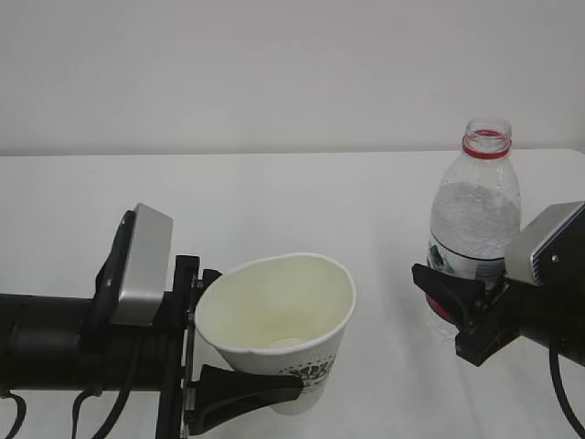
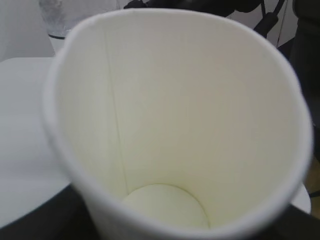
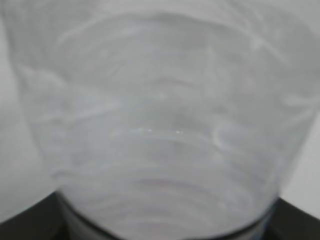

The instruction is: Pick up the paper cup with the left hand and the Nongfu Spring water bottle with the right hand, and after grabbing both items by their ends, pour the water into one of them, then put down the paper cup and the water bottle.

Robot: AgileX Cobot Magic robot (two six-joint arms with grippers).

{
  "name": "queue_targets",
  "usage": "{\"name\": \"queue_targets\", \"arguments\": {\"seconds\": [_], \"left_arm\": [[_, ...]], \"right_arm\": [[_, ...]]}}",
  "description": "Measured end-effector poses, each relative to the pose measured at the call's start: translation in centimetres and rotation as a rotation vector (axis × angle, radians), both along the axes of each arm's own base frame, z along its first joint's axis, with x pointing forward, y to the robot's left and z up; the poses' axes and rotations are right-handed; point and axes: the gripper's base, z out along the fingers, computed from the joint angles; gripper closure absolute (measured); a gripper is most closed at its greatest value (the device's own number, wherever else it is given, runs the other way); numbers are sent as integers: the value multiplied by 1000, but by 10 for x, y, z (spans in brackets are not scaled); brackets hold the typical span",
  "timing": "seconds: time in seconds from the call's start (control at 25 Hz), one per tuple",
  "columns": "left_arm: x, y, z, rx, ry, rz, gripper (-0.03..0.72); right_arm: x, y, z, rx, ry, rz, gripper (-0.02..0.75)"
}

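The white paper cup [image 1: 279, 311] leans a little, its mouth tipped up toward the exterior camera. My left gripper [image 1: 239, 352] is shut on its lower part, one black finger [image 1: 247, 389] across the front. In the left wrist view the cup [image 2: 175, 125] fills the frame and its bottom [image 2: 165, 207] looks dry. The Nongfu Spring water bottle [image 1: 475, 210] stands upright and capless with a red neck ring. My right gripper [image 1: 462, 306] is shut on its labelled lower half. The bottle [image 3: 160, 125] fills the right wrist view as a blur. I cannot make out any water level.
The white table [image 1: 274, 201] runs back to a plain white wall. An open gap of table lies between cup and bottle. The bottle's middle shows at the upper left of the left wrist view.
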Motion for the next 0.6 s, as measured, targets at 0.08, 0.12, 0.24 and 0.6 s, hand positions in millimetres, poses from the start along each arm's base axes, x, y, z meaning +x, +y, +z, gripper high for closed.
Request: {"name": "queue_targets", "arguments": {"seconds": [0.08, 0.12, 0.24, 0.6], "left_arm": [[0, 0, -1, 15, 4, 3, 213], [0, 0, -1, 15, 7, 4, 213], [0, 0, -2, 16, 24, 3, 213], [-3, 0, -4, 40, 26, -24, 213]], "right_arm": [[0, 0, 0, 0, 0, 0, 266], [0, 0, 0, 0, 0, 0, 266], [0, 0, 0, -6, -4, 4, 266], [-2, 2, 0, -28, -16, 40, 266]]}}
